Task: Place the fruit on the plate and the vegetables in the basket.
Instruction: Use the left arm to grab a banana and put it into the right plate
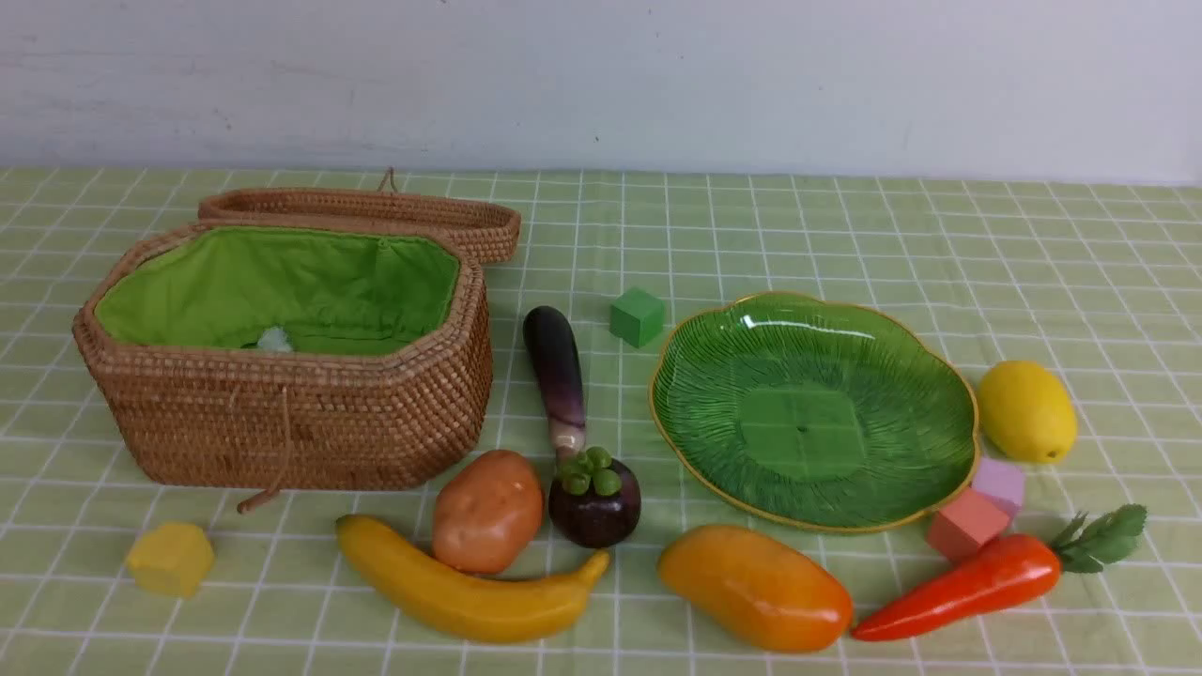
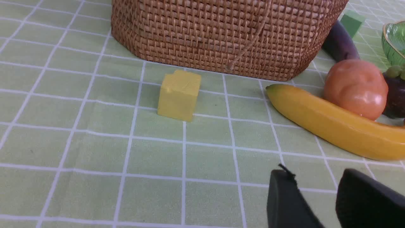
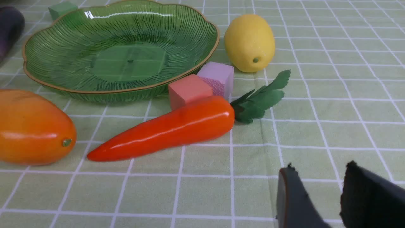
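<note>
The wicker basket (image 1: pixel 282 413) stands open at the left, showing its green lining. The green plate (image 1: pixel 812 413) lies bare at the right. Between them lie the eggplant (image 1: pixel 556 371), potato (image 1: pixel 488 507) and mangosteen (image 1: pixel 594 507). Along the front are the banana (image 1: pixel 451 587), mango (image 1: pixel 756 587) and carrot (image 1: pixel 967 587). The lemon (image 1: pixel 1025 411) sits right of the plate. My left gripper (image 2: pixel 313 174) hovers open over cloth short of the banana (image 2: pixel 335 126). My right gripper (image 3: pixel 319 167) is open and empty, near the carrot (image 3: pixel 164 129). Neither arm shows in the front view.
The basket's lid (image 1: pixel 376 211) lies folded back behind it. Small blocks lie about: yellow (image 1: pixel 171 559) front left, green (image 1: pixel 638 316) behind the plate, pink (image 1: pixel 965 524) and lilac (image 1: pixel 1001 483) touching the plate's right rim. A small white thing (image 1: pixel 274 338) lies inside the basket.
</note>
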You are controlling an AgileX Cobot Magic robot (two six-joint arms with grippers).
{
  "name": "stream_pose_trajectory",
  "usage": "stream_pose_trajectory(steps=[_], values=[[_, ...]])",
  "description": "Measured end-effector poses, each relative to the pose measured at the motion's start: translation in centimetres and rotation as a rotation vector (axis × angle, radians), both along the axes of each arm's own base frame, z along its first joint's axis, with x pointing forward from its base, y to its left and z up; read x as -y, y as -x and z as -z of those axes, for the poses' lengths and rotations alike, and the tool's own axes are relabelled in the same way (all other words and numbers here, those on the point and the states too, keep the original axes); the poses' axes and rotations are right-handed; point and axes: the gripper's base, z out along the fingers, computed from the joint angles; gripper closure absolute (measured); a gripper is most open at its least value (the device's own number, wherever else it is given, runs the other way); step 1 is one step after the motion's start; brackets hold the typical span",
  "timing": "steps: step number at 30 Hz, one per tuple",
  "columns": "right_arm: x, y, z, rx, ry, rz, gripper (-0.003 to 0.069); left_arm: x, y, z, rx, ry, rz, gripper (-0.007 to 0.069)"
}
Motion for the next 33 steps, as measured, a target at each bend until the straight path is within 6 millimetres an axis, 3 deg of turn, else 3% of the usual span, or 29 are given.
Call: stream_pose_trajectory(steps=[27, 33], values=[[0.0, 0.0, 0.0, 0.0, 0.0, 0.0, 0.0417, 0.0, -0.2, -0.5, 0.06, 0.029, -0.007, 0.0386], [0.0, 0.0, 0.0, 0.0, 0.0, 0.0, 0.0417, 0.1, -0.4, -2.5, 0.192, 0.53, -0.075, 0.0386]])
